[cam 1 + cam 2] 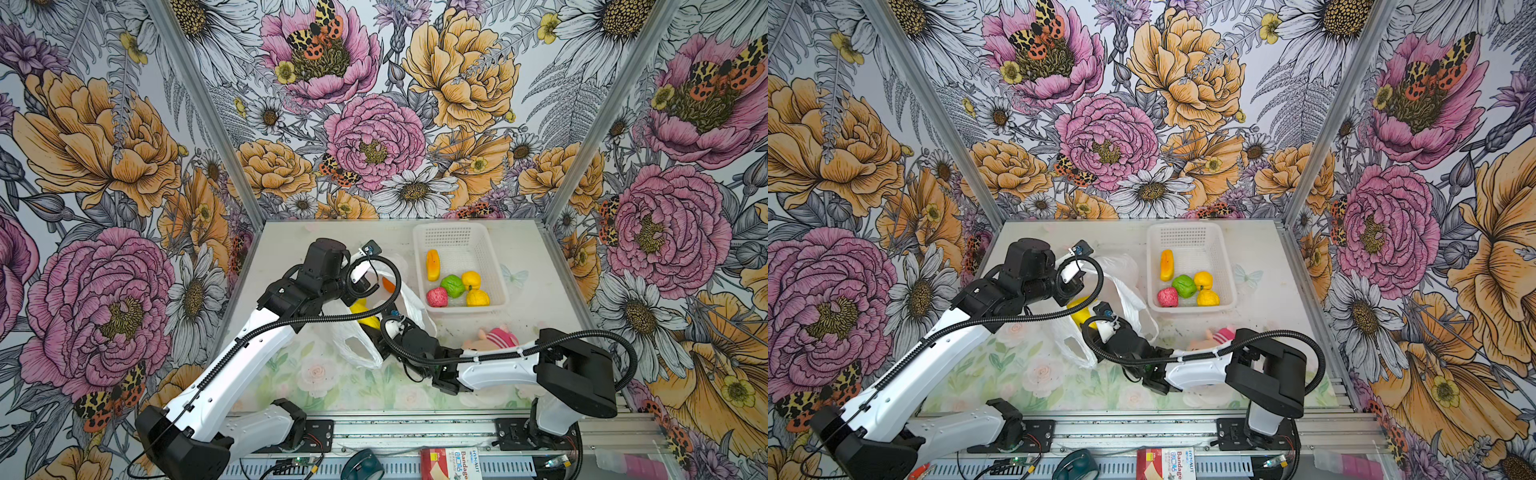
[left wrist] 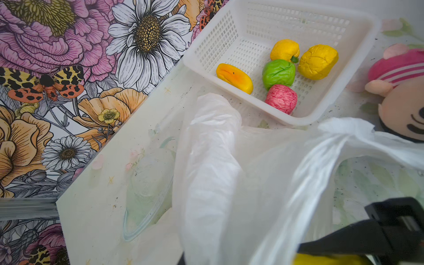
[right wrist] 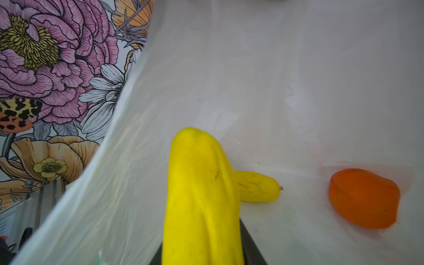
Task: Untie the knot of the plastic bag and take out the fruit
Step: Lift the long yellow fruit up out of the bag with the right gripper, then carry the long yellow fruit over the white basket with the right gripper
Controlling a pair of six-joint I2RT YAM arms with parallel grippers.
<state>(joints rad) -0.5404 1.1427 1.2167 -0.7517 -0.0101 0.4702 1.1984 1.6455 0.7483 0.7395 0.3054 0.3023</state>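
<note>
The plastic bag [image 1: 411, 299] [image 1: 1129, 299] lies open at mid-table, left of the basket. No knot shows; one handle loop [image 1: 357, 347] lies loose toward the front. My left gripper [image 1: 368, 272] [image 1: 1073, 274] is shut on the bag's film [image 2: 211, 160] and holds the rim up. My right gripper [image 1: 372, 326] [image 3: 202, 252] reaches inside the bag, its black fingers [image 3: 250, 243] pressed against both sides of a long yellow fruit [image 3: 199, 183] [image 1: 365, 318]. On the bag's floor lie a smaller yellow fruit [image 3: 257, 187] and an orange fruit [image 3: 362, 197] [image 1: 388, 284].
The white perforated basket [image 1: 457, 235] [image 2: 241, 29] stands at the back right with several fruits in it: yellow, green [image 1: 453, 286], pink-red [image 1: 437, 297]. A plush doll [image 1: 496, 336] [image 2: 401, 91] lies in front of the basket, by the right forearm. Flowered walls enclose the table.
</note>
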